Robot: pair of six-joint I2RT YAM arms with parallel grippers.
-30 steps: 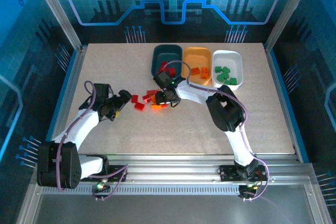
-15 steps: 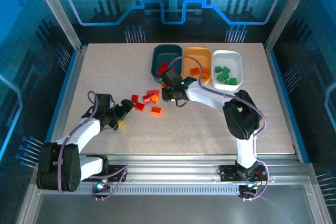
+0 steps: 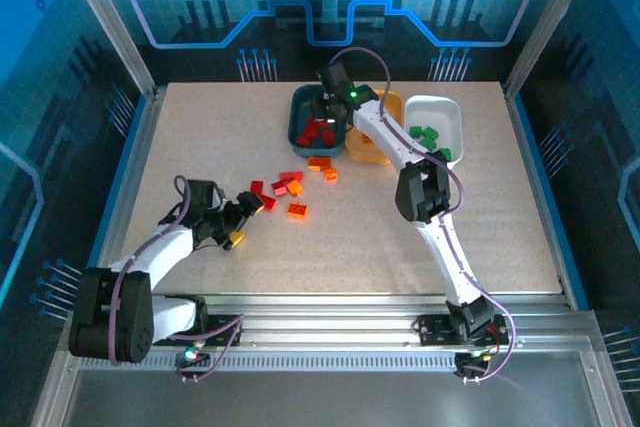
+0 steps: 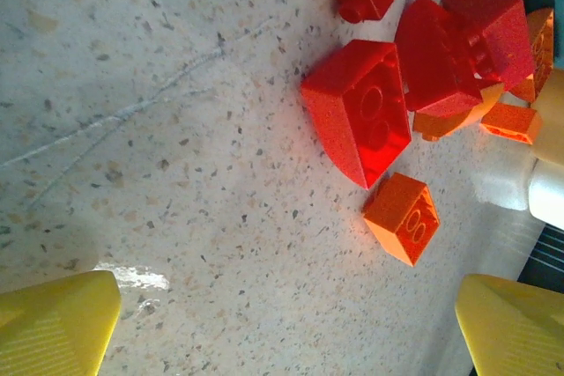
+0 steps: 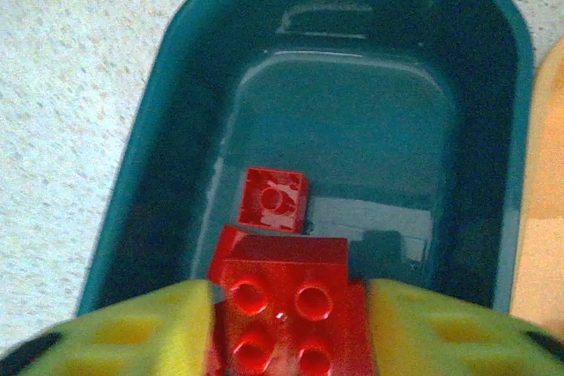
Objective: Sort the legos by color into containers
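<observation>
The right gripper [image 5: 286, 334] pinches a red studded plastic brick [image 5: 282, 292] over the dark teal plastic tray [image 5: 132, 191] by the tabletop's far edge; releasing low and centred should prevent bouncing. The left gripper [image 4: 284, 323] stands spread beside loose red and orange bricks [image 4: 366, 112].
</observation>
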